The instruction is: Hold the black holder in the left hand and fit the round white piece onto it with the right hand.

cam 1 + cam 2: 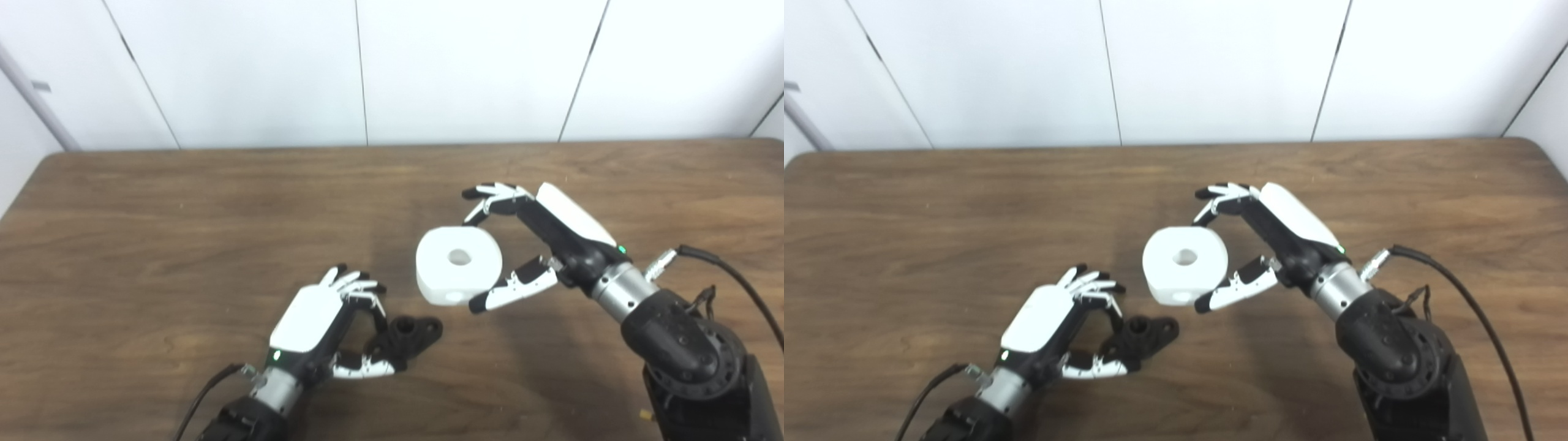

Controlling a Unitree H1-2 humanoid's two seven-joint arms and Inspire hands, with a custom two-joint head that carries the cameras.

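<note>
While the left hand (334, 318) pinches the black holder (411, 334), right hand (527, 245) fingers clasp the likely light, stiff white ring's (458, 263) rim.

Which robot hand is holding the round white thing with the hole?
The right robot hand: its fingers and thumb pinch the round white piece. The left robot hand is on the black holder instead.
</note>
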